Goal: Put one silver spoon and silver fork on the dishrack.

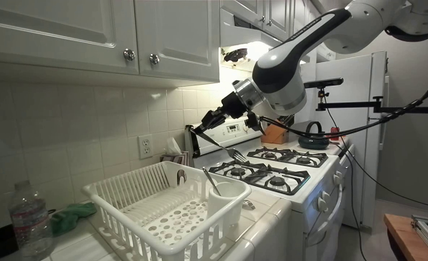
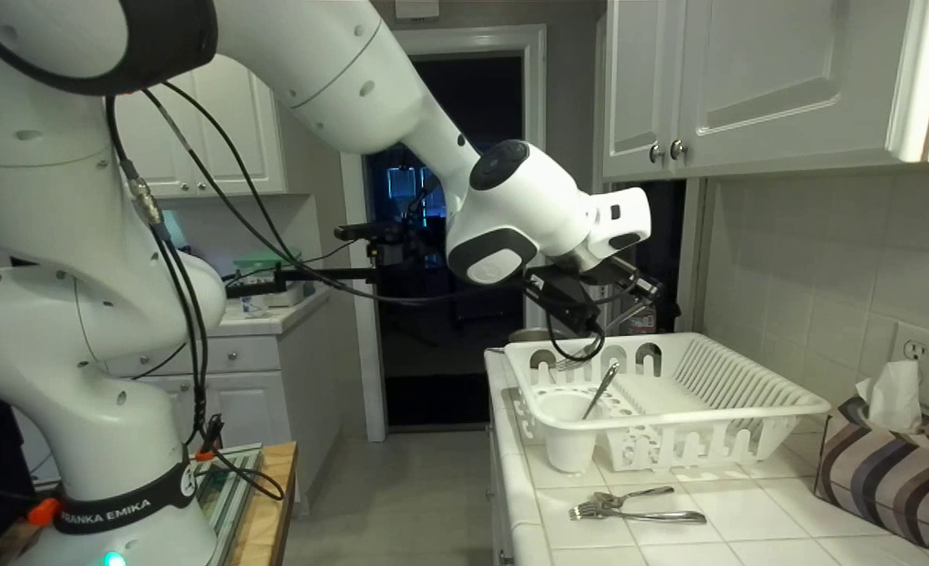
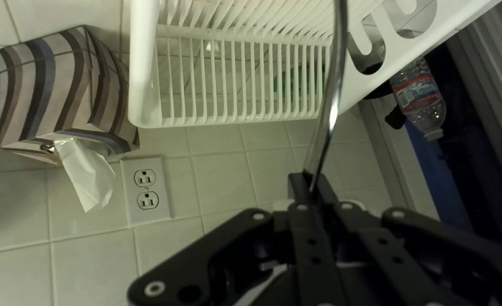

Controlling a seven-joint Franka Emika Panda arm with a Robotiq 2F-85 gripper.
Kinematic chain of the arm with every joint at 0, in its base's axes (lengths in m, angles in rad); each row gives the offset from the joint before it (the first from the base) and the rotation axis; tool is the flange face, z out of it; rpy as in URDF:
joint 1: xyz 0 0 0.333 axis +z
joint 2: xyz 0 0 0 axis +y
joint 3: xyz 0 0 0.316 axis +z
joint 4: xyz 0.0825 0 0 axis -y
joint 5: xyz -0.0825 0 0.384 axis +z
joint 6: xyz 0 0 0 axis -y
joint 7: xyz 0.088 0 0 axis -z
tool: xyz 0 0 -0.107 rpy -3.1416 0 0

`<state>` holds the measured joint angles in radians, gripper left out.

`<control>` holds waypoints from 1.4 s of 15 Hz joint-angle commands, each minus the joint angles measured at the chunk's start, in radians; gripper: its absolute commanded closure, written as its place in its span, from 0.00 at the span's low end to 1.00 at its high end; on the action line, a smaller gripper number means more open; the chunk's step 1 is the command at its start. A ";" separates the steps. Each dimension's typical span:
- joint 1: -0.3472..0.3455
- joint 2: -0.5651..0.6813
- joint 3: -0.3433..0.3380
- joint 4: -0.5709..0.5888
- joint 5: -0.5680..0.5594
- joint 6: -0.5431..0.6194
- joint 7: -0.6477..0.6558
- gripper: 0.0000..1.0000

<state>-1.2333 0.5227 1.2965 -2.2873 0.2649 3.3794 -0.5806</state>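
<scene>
One dishrack [image 2: 708, 417] here: white plastic, slotted sides flaring out, round holes in the base, sitting on the tiled bench [image 2: 755, 519]. One cup [image 2: 570, 450] at its corner, one utensil [image 2: 604, 387] poking up, can't tell which kind. Near it lie one loose fork [image 2: 644, 516] and one shorter piece [image 2: 644, 494], unclear what. Claw [image 3: 312, 186] has one silver fork [image 1: 233, 152] pinched by the handle, tines-down, mid-air.

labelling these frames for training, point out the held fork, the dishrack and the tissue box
Held fork [image 3: 332, 100]: wrist view, on its handle.
Dishrack [image 2: 708, 416]: in an exterior view, on the rim nearest that camera.
Tissue box [image 3: 55, 91]: wrist view, on its striped side.
</scene>
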 commanded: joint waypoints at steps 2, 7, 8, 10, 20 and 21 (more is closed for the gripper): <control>-0.076 0.058 -0.017 -0.103 -0.340 0.074 0.179 0.99; -0.031 0.055 -0.110 -0.116 -0.520 0.111 0.331 0.99; -0.014 0.053 -0.127 -0.111 -0.535 0.121 0.353 0.99; 0.023 0.051 -0.160 -0.101 -0.554 0.146 0.392 0.99; 0.368 0.023 -0.503 -0.046 -0.626 0.390 0.545 0.99; 0.409 0.018 -0.548 -0.036 -0.632 0.408 0.566 0.99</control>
<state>-0.9275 0.5704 0.8630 -2.3513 -0.3165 3.7389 -0.1056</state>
